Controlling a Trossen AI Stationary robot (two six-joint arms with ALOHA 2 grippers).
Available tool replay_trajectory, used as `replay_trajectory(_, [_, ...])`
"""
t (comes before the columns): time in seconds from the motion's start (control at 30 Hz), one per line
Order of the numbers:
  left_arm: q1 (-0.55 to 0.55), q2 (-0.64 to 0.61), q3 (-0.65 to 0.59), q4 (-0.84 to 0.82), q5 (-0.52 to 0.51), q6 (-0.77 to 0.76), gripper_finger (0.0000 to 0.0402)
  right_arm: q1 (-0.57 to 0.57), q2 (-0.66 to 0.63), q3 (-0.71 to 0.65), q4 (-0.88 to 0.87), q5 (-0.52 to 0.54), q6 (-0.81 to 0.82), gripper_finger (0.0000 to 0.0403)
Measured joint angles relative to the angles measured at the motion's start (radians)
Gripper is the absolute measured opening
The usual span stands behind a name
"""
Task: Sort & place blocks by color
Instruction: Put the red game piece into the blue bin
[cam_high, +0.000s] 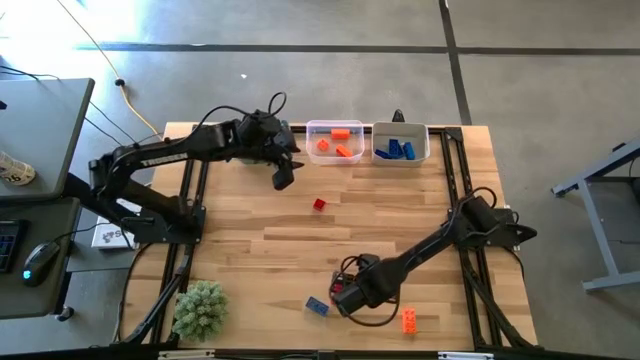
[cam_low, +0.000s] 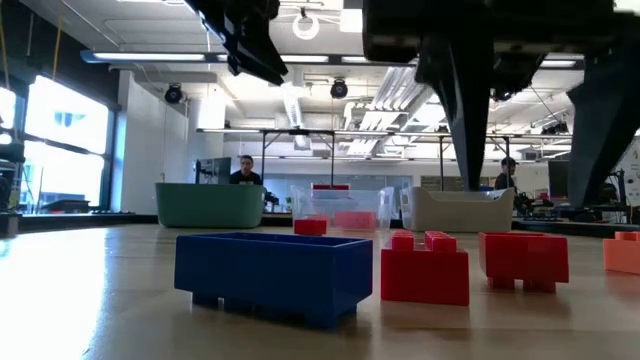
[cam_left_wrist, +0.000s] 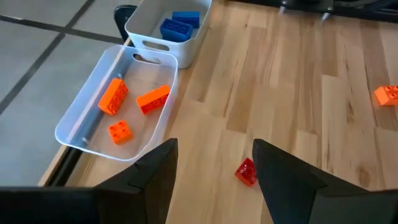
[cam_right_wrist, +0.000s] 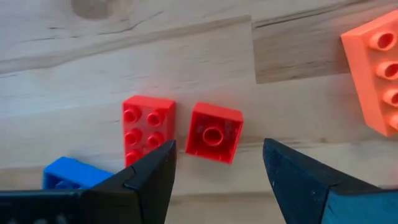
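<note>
We count three orange blocks (cam_high: 338, 141) in the clear bin (cam_high: 335, 126) and several blue ones in the grey bin (cam_high: 424, 146), upper centre. The left pincer (cam_high: 283, 174) hangs open and empty near a lone red block (cam_high: 319, 204). The right pincer (cam_right_wrist: 214, 163), open and empty at lower centre, hovers over two red blocks (cam_right_wrist: 148, 127) which its wrist view and the low view show. We read no writing.

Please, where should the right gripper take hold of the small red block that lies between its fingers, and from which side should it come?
Probably straight from above. The right gripper is open over the small red block, which lies flat. Grip its two opposite flat side walls, not its corners. The longer red block lies close beside it, so one finger must enter that narrow gap carefully.
</note>
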Motion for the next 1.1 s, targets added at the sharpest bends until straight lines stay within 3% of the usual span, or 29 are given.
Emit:
replay_trajectory(0.87, [-0.026, -0.007, 0.000, -0.031, -0.118, 0.054, 0.0196, -0.022, 0.062, 0.000, 0.017, -0.003, 0.011, 0.0228])
replay_trajectory(1.1, [-0.025, -0.007, 0.000, -0.031, -0.126, 0.064, 0.0196, -0.027, 0.062, 0.000, 0.010, -0.050, 0.007, 0.0228])
